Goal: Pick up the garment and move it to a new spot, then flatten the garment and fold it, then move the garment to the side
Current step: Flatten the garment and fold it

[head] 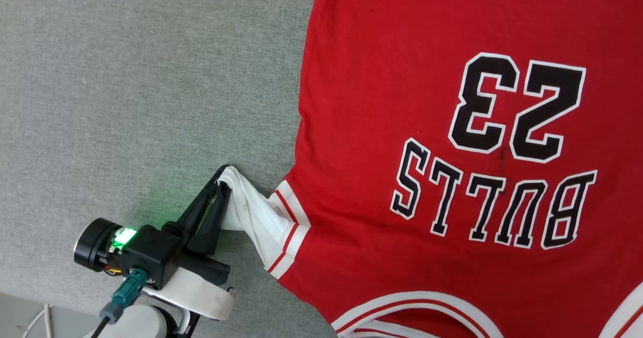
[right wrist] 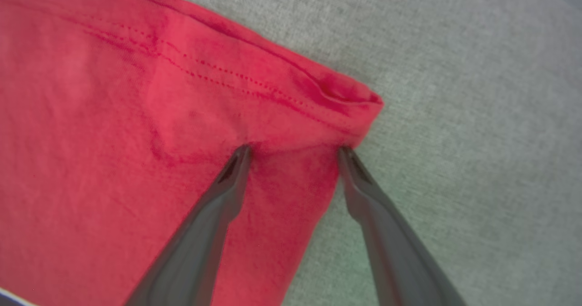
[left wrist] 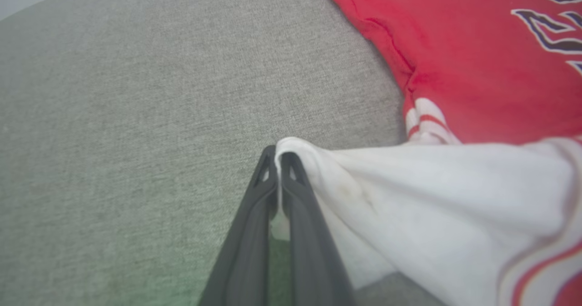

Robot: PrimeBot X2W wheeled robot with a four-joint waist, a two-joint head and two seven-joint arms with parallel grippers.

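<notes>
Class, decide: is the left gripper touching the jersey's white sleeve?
Touching. The left wrist view shows the left gripper closed on the white sleeve, with the sleeve's edge pinched between its fingertips.

The shirt (head: 402, 77) is red and lies spread flat on the grey surface (head: 125, 77), print side up. The black, white-outlined "BULLS 23" (head: 502, 152) reads upside down in the head view. Its white short sleeve (head: 256, 217), edged with red-and-white stripes, is drawn out sideways from the body. The sleeve's end is bunched and pinched between the closed fingers of the left end effector (head: 223, 175), and the cloth rises slightly off the surface there. At the far end, a stitched red hem corner (right wrist: 359, 99) lies just beyond the tips of the right end effector (right wrist: 293, 149). Its spread fingers straddle that edge of the cloth, which shows soft wrinkles.
</notes>
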